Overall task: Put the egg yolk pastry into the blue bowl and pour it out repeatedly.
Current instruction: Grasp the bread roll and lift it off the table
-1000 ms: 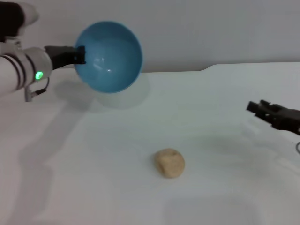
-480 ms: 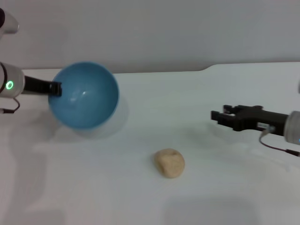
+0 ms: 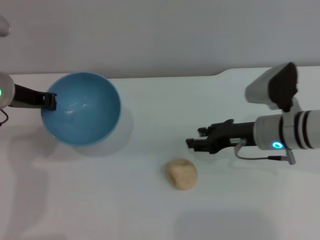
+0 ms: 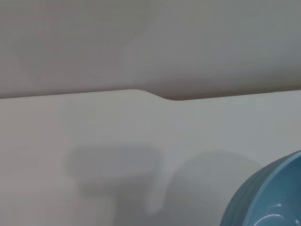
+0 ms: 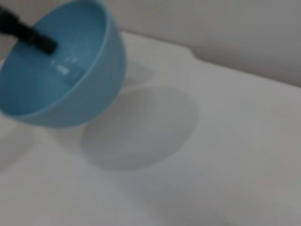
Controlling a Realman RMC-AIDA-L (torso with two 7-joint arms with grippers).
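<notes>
Pastry [image 3: 181, 173] sits alone on the white tabletop [image 3: 150, 210], low centre in the head view, nothing touching it. Right claw [image 3: 194, 143] reaches in from the right side, tips just above and slightly right of the pastry in that view, near it but apart. The right claw's fingers are partly apart; they read as two dark tips.

Blue bowl [image 3: 81, 108] is at the left, well apart from the pastry, mouth tilted toward the camera, inside looks empty and glossy. Left claw [image 3: 48, 100] is clamped on the bowl's left rim, dark finger over the edge, arm running off the left side of the head view. Bowl casts a shadow on the tabletop below and to its right.

Right wrist view shows the bowl [image 5: 63, 70] tilted, with the left claw's dark finger [image 5: 35, 38] on its rim and a round shadow beside it. Left wrist view catches only a part of the bowl [image 4: 268, 195] at the corner, plus tabletop and wall behind.
</notes>
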